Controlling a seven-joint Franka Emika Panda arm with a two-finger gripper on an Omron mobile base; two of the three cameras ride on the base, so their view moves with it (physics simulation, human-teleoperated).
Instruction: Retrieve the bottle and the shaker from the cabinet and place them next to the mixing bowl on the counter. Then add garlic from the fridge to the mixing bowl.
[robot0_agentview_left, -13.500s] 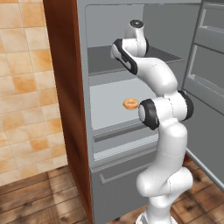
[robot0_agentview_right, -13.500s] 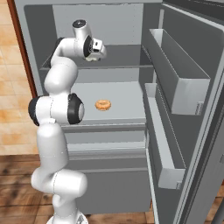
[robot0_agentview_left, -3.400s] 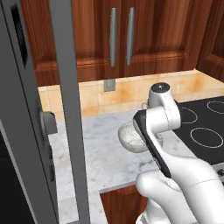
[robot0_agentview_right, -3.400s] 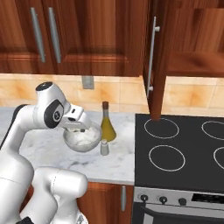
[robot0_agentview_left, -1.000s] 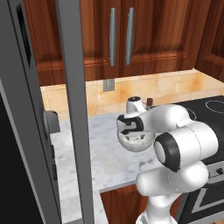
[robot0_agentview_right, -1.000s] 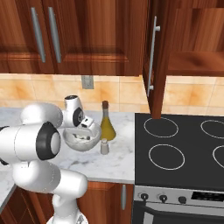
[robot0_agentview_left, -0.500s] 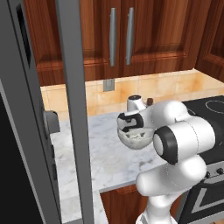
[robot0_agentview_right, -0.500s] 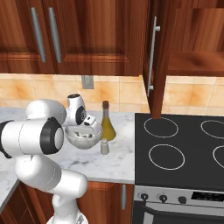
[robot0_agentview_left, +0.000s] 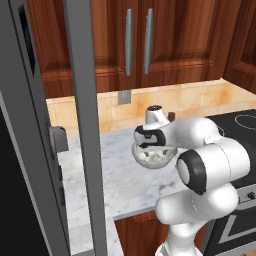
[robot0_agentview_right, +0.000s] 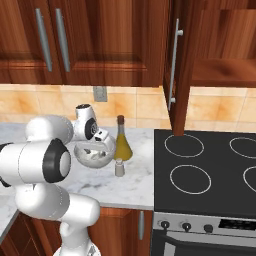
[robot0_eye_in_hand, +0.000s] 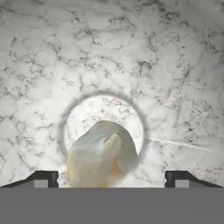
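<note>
Gripper (robot0_eye_in_hand: 111, 179) hangs spread wide over the mixing bowl (robot0_agentview_right: 93, 156), garlic (robot0_eye_in_hand: 101, 159) lying loose inside at 6 o'clock; bottle (robot0_agentview_right: 121, 141) and shaker (robot0_agentview_right: 119, 167) stand alongside on the surface (robot0_agentview_right: 127, 186), so looks finished.

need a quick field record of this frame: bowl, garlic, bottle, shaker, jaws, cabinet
mixing bowl: on the counter, left of the stovetop
garlic: lying in the bowl's bottom, between the spread fingertips
bottle: upright, right beside the bowl
shaker: upright, in front of the bottle
gripper: over the bowl, jaws open, holding nothing
cabinet: door open above the stovetop
</note>
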